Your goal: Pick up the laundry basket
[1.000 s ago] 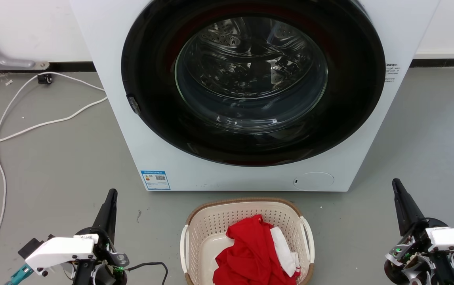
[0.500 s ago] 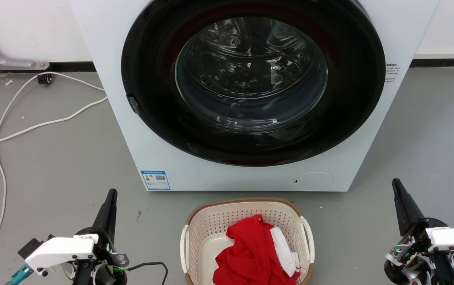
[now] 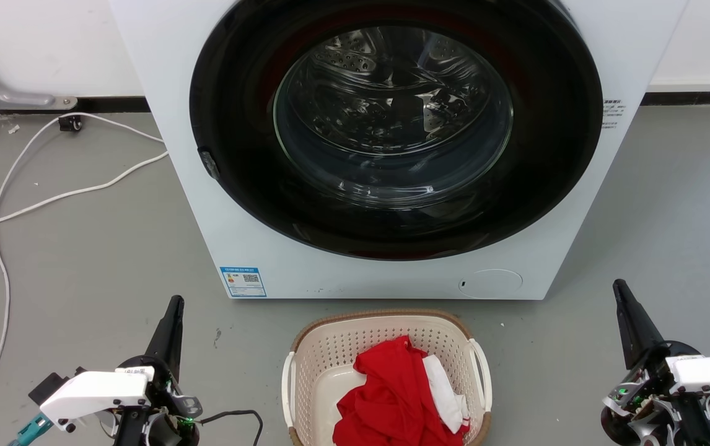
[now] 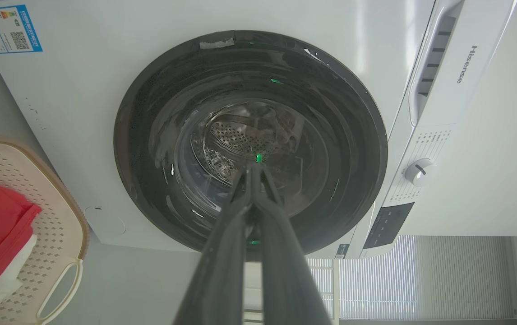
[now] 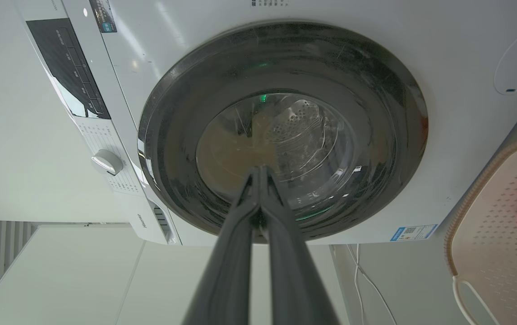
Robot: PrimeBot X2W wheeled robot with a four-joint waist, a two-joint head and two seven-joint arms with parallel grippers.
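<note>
On the floor, basket [image 3: 330, 347] ungrasped; our left gripper [image 3: 175, 306] and right gripper [image 3: 621, 292] flank it, both pressed together.

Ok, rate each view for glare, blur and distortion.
Head view: sharp, evenly lit, bright reflections on the door glass. Left wrist view: the washing machine slightly bowed by the wide lens, left gripper soft up close. Right wrist view: same bowing, a hazy tan reflection on the glass, right gripper soft.

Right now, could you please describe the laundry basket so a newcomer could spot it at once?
Find the white washing machine with the round dark door. On the floor right before it stands the laundry basket: cream, perforated, brown-rimmed, holding red cloth.
</note>
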